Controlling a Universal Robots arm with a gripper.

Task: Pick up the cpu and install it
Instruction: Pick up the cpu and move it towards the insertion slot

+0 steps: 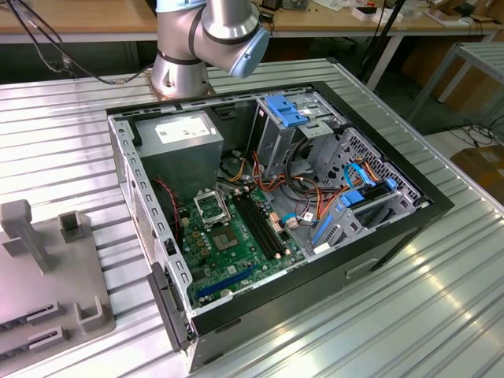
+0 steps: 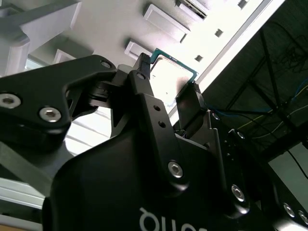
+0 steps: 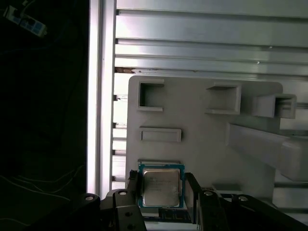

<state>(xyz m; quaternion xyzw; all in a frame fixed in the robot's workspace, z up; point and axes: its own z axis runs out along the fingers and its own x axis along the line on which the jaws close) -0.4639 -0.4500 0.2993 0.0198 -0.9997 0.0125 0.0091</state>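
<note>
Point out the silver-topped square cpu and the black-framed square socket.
silver-topped square cpu [image 3: 161,186]: first wrist view, middle of metal top.
black-framed square socket [image 1: 211,206]: exterior view, its centre.

Silver-grey cpu [image 3: 161,186] with a teal-green rim, black jaws, pale grey fixture [image 3: 202,139], green motherboard [image 1: 228,252].

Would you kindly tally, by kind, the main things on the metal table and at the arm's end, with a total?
cpu: 1
gripper: 1
grey fixture tray: 1
open computer case: 1
Total: 4
</note>
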